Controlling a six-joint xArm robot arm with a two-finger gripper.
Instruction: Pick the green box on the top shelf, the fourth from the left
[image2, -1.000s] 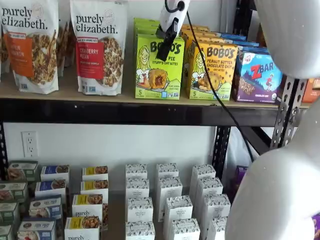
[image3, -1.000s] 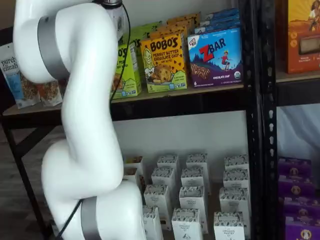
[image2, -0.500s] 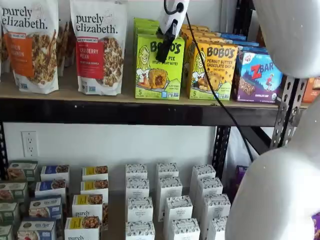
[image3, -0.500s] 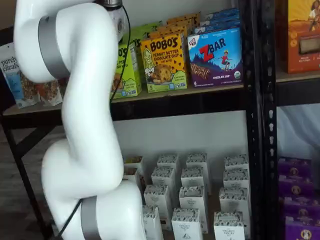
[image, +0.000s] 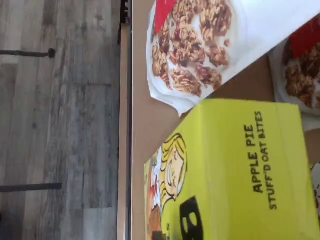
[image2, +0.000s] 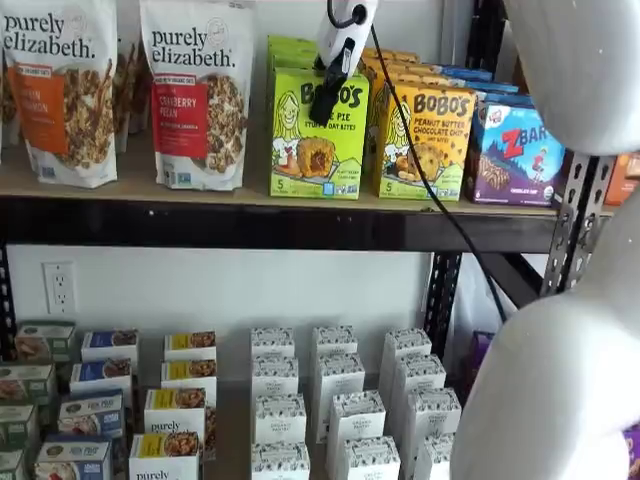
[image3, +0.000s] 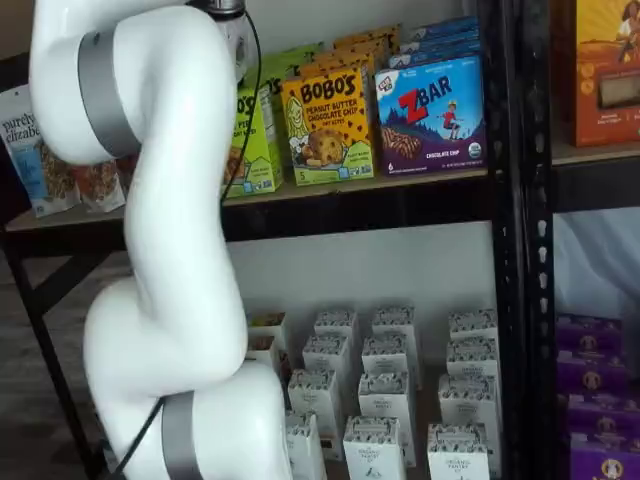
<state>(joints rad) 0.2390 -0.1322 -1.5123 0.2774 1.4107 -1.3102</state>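
The green box (image2: 318, 150) stands upright at the front of a row of identical ones on the top shelf (image2: 250, 225). In a shelf view my gripper (image2: 321, 112) hangs from above right in front of the box's upper face. Only a black finger shows, side-on, so I cannot tell whether it is open. In the wrist view the green box (image: 240, 175) fills the near part of the picture, with "APPLE PIE" on it and the tan shelf board (image: 145, 120) beside it. My arm hides most of the box in a shelf view (image3: 258, 140).
Purely Elizabeth granola bags (image2: 200, 95) stand left of the green box and show in the wrist view (image: 195, 45). A yellow-orange Bobo's box (image2: 428, 145) and a ZBar box (image2: 515, 155) stand to its right. White cartons (image2: 340, 410) fill the lower shelf. A black upright (image3: 510, 250) stands at the right.
The black finger has shifted slightly to the left across the green box's front. The box has not moved.
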